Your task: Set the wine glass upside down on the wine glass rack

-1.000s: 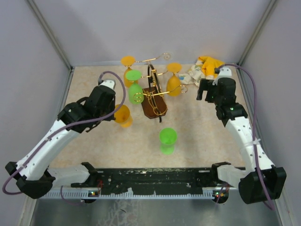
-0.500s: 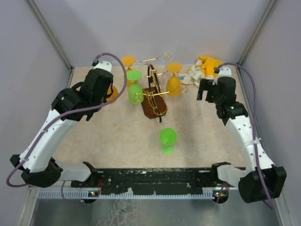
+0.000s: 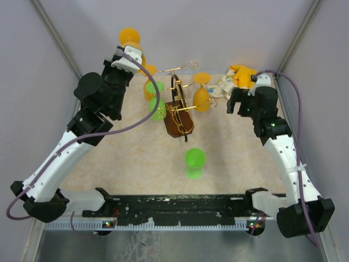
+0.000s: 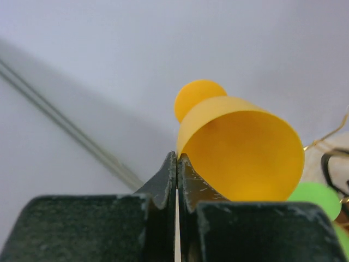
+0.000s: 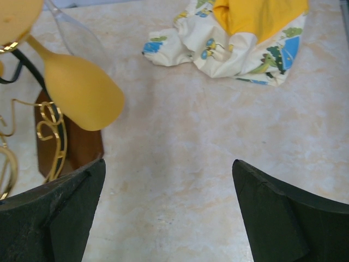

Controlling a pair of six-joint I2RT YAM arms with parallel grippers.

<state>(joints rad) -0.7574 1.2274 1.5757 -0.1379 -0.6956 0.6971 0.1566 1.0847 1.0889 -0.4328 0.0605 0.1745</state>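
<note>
The left gripper [image 4: 176,159], clamped on the rim of the wine glass [image 3: 130,38] raised high back-left of the rack [image 3: 178,125], should turn it foot-up and slide its stem into 1 free hook; the right gripper [image 3: 235,105] hangs open.

There are three orange wine glasses [image 3: 129,38] [image 3: 149,69] [image 3: 202,97], two green wine glasses [image 3: 157,107] [image 3: 194,159], one clear wine glass [image 3: 193,64], one gold wine glass rack [image 3: 179,124] and one patterned cloth [image 3: 238,76].

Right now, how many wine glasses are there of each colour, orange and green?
Orange wine glasses: 3, one in the left gripper, two at the wine glass rack.
Green wine glasses: 2, one hanging on the rack, one on the table.
Total: 5
</note>
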